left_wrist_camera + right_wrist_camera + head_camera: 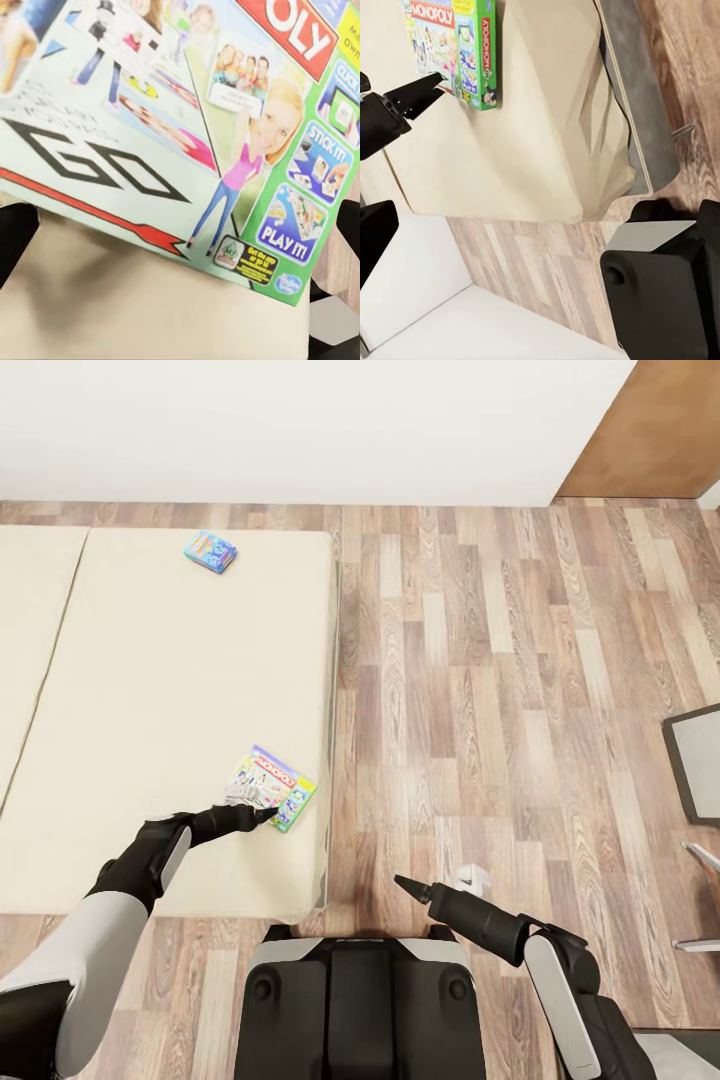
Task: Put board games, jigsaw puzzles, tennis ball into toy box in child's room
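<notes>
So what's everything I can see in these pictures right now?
Monopoly board game: one, white and green, near the bed's floor-side edge, at the left claw's tip.
Small board game: one, blue, far end of the bed.
Bed: one, beige mattress, left half of the head view.
Floor: brown wood planks, right of the bed.
Wall: white, beyond the bed.
Left claw: one, black, reaching at the Monopoly box.
Right claw: one, black, over the floor, empty.

Two board games on the bed (150,690), both lying flat. White-green Monopoly box (270,788) near the mattress's corner at the floor-side edge, turned askew (green side panel (484,52) printed with the name). Smaller blue box (211,551) well apart, toward the wall.
</notes>
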Robot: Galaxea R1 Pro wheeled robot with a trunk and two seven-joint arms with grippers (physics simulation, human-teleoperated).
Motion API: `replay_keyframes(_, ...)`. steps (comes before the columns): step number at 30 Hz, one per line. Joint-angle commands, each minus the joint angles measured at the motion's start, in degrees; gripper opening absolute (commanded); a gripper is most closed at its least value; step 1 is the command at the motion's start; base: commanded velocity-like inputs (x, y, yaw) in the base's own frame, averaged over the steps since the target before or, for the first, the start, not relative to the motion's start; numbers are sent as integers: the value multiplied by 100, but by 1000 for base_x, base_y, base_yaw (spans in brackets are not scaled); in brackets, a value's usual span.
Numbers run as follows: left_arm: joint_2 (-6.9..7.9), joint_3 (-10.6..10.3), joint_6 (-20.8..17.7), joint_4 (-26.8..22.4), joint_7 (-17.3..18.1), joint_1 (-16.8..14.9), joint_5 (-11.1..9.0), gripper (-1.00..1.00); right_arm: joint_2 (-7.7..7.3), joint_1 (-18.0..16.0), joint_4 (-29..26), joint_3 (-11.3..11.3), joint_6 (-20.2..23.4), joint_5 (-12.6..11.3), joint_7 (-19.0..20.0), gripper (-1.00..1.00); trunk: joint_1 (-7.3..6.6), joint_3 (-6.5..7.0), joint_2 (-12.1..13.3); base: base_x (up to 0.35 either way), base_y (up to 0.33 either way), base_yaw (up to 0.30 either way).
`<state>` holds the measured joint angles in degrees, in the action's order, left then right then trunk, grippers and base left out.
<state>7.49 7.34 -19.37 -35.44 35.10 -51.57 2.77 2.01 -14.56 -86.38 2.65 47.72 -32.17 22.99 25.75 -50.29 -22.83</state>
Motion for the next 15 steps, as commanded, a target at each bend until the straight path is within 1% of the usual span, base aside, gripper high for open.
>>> replay_keyframes(1,-4,64,-45,-7,41,-2,27,100,7,-2,-3,14,38,11,30,100,3,-6,-9,0,0,0)
replay_keyframes(3,-5,200,-47,-7,41,-2,24,100,9,-1,-2,11,37,10,30,100,3,-6,-9,0,0,0)
replay_keyframes(4,-9,307,-48,-9,40,-2,23,100,8,-2,-2,10,37,10,30,100,3,-6,-9,0,0,0)
replay_keyframes(6,-14,434,-47,-20,40,-2,22,100,9,-2,-2,8,36,10,29,100,3,-6,-9,0,0,0)
replay_keyframes(10,-13,551,-42,-55,40,-2,22,100,10,-2,-2,7,36,10,30,100,3,-6,-9,0,0,0)
replay_keyframes(15,-12,583,-43,-151,40,-2,21,100,10,-2,-2,-1,36,14,25,100,3,-6,-9,0,0,0)
